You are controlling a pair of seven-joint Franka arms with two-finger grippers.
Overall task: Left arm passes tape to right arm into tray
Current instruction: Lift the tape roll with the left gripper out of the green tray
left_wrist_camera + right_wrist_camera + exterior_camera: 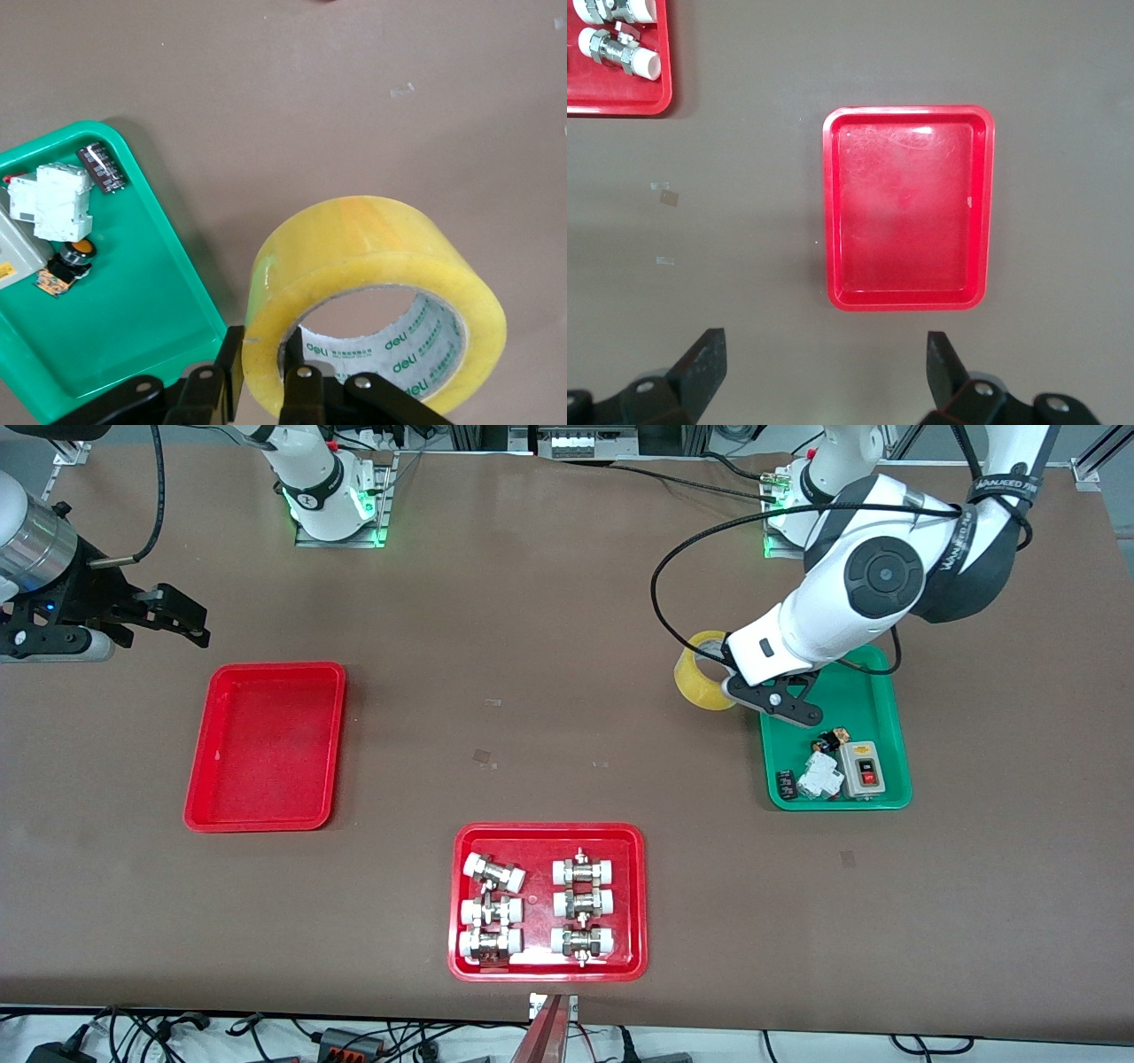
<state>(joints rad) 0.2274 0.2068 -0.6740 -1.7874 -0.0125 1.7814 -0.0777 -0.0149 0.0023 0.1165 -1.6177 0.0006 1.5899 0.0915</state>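
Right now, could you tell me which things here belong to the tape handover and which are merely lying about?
In the job: tape, clamped by left end effector; open right end effector; plain red tray.
Lying about: green tray of electrical parts; red tray of fittings.

Robotics lab: bench-mounted arms (850,593), cables

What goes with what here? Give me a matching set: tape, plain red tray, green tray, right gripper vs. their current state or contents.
Things:
1. tape
2. plain red tray
3. green tray
4. right gripper

States:
A. holds switches and small electrical parts
B. open, up in the air at the right arm's end of the table
C. nothing in it
D. gripped by the left gripper, at the green tray's edge

Pairs: 1-D, 2-C, 3-A, 4-B
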